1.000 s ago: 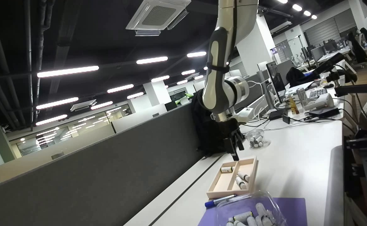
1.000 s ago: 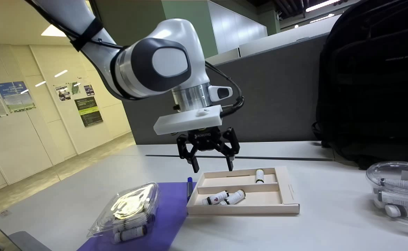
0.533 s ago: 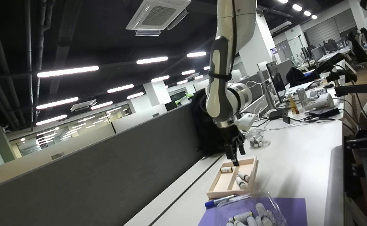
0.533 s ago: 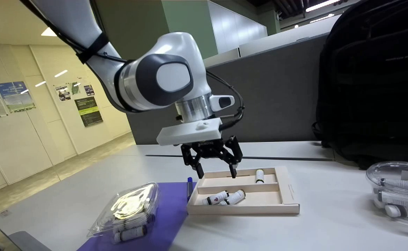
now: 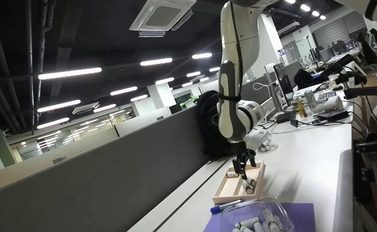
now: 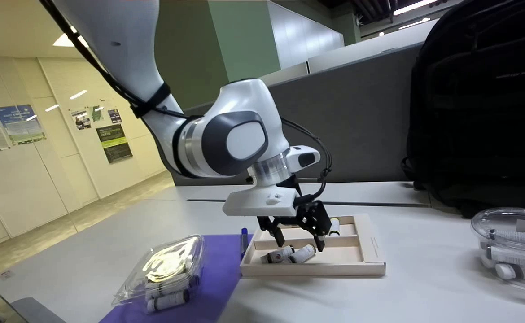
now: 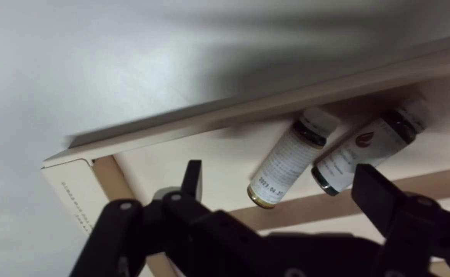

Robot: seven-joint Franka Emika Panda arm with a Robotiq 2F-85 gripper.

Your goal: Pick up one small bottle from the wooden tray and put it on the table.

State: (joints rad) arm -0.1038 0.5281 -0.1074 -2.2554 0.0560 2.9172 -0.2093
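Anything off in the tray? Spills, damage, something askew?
No spill or damage visible. Only mildly askew: one small bottle and a second bottle lie slanted across one compartment of the wooden tray, not lined up with its walls. Whether they touch is unclear.

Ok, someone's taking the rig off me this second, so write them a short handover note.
Gripper: open and empty, over the wooden tray on the white table.
Bottles: three lie in the tray. The date-stamped bottle and the red-logo bottle lie close together on one side of the divider, the third bottle on the other.
Done: no bottle grasped yet.
Left: grip one, lift it out, set it on the table. The date-stamped one shows between the open jaws in the wrist view, so it looks the likeliest pick; its neighbour is close and might get bumped.
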